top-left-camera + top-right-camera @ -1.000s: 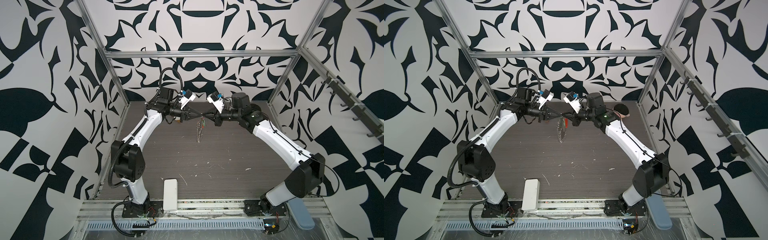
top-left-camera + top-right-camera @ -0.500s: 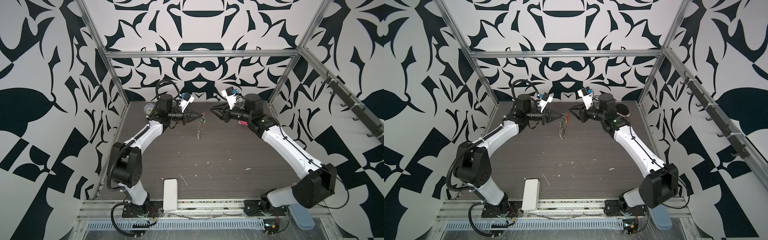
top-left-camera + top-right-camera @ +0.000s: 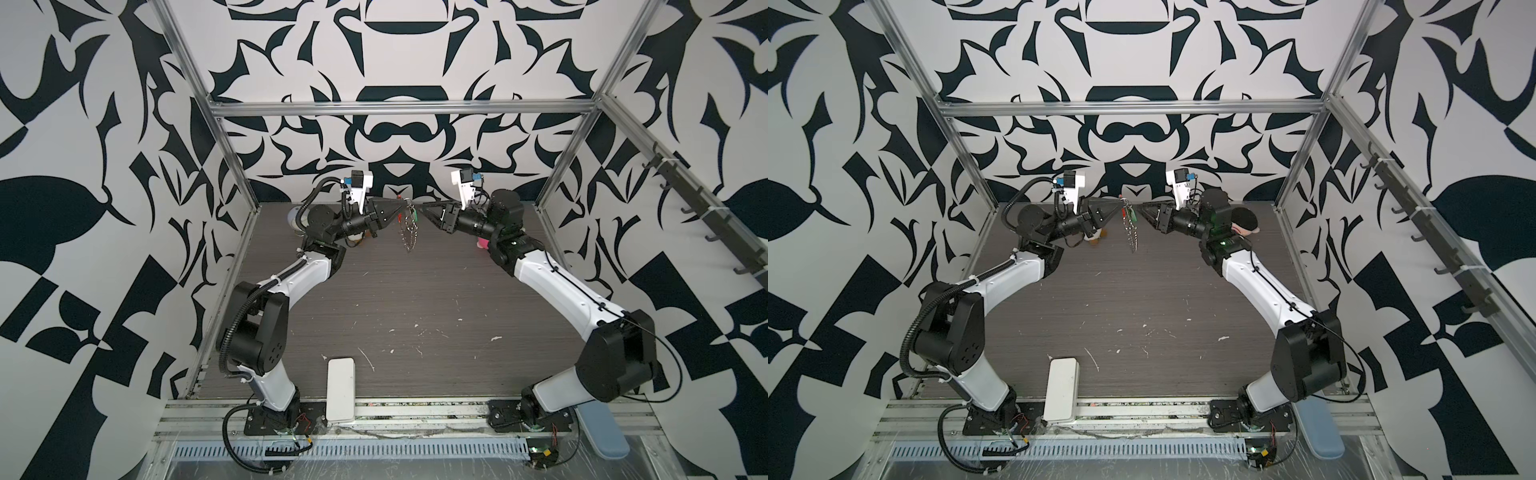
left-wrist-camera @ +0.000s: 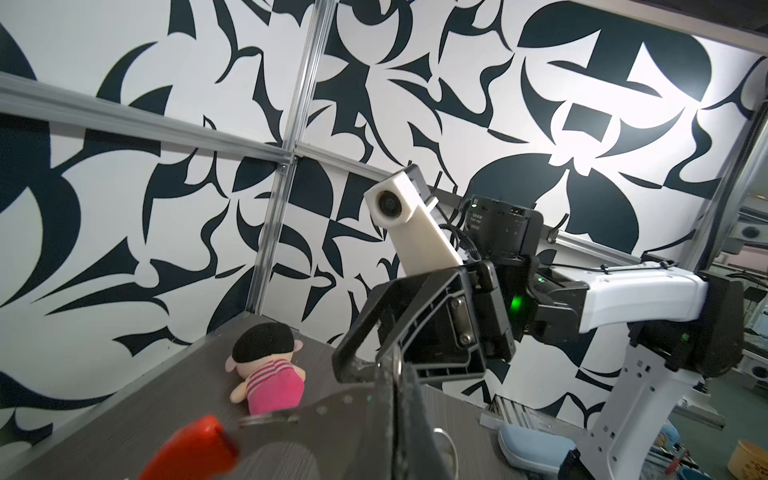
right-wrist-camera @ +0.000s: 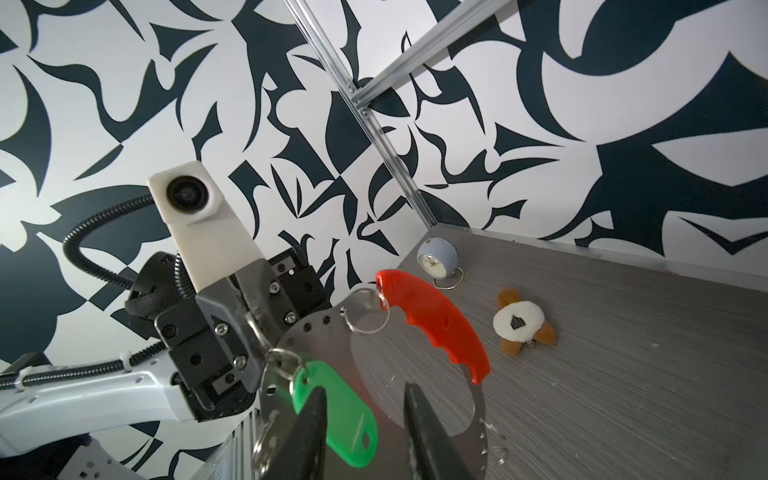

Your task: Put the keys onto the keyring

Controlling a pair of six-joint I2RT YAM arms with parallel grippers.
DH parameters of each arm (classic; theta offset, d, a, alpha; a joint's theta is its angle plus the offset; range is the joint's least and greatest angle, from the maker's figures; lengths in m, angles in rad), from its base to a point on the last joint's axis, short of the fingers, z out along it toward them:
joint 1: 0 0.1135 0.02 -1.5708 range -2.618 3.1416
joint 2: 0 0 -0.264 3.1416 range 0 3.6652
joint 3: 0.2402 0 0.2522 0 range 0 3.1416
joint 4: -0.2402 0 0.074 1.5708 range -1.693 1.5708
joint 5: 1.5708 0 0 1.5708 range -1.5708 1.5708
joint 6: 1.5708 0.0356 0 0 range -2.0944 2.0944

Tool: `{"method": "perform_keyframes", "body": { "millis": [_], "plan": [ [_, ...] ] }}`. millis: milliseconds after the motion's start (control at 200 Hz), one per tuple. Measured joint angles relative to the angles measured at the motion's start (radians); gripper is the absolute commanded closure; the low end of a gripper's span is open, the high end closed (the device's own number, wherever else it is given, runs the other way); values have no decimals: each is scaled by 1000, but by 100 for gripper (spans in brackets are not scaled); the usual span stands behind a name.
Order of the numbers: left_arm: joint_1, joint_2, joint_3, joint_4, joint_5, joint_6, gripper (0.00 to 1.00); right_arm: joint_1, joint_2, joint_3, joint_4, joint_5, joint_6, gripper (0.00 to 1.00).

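I see both arms lifted high over surface (image 3: 415, 299), stretched toward each other at far end. Left gripper (image 3: 395, 207): jaws squeezed tight on keyring (image 3: 408, 235), chain hanging straight down below jaws. Green key (image 5: 345, 419) dangles on small ring just under left jaws, close by right jaws. Right gripper (image 3: 424, 208): jaws apart, holding nothing, tips just beside keyring.
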Motion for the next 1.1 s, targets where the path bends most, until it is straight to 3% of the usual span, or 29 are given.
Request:
{"method": "perform_keyframes", "body": {
  "millis": [480, 685, 885, 1100],
  "plan": [
    [0, 2, -7, 107, -42, -80, 100, 85, 18, 1, 68, -37, 11, 63],
    [0, 11, -7, 140, -45, -117, 100, 85, 52, 25, 64, -36, -19, 74],
    [0, 13, -7, 150, -55, -131, 100, 85, 57, 63, 19, -43, -78, 100],
    [0, 15, -7, 163, -69, -132, 100, 100, 57, 99, -74, -44, -153, 100]
  ]
}}
